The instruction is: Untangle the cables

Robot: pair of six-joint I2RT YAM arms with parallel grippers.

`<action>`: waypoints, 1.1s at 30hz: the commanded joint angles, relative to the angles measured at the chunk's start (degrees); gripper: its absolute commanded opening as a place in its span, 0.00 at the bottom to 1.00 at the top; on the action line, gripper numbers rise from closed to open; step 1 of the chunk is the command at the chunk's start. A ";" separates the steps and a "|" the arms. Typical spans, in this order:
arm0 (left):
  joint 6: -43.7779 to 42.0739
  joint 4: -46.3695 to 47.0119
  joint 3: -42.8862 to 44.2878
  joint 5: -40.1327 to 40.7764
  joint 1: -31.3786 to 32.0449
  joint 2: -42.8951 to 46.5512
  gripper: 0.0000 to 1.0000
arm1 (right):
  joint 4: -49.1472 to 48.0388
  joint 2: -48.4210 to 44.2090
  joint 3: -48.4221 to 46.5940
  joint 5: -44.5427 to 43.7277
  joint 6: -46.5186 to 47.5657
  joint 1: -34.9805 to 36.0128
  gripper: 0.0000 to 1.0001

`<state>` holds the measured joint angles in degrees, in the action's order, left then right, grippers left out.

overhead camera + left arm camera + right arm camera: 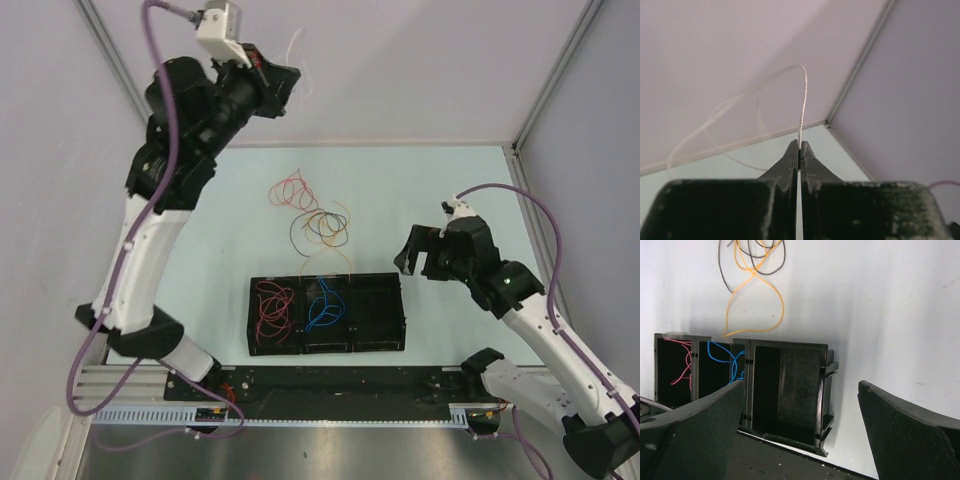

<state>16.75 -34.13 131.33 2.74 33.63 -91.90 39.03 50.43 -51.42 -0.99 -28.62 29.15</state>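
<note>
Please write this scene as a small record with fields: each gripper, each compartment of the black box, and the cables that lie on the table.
left gripper: shut on a white cable, held high above the table
right gripper: open, holding nothing, near the right end of the box
left compartment: red cables
middle compartment: blue cable
right compartment: no cable visible
loose on table: red cable loop; beside it a tangle of brown, yellow and orange cables
</note>
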 commanded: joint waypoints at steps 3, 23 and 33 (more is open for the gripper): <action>1.44 2.22 -12.73 -14.94 1.52 2.41 0.00 | -1.93 -4.29 -1.05 2.13 0.14 -0.49 1.00; 2.49 6.09 -40.53 -18.56 9.00 10.77 0.00 | -14.24 -14.23 -6.06 12.60 -2.05 -0.67 0.90; -1.10 0.48 -38.35 -25.15 12.43 9.90 0.00 | -17.58 -8.16 -10.54 19.27 1.81 -0.85 0.73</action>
<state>17.74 -30.59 89.65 -17.69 45.01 -82.70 24.64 40.75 -58.76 13.52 -29.74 28.62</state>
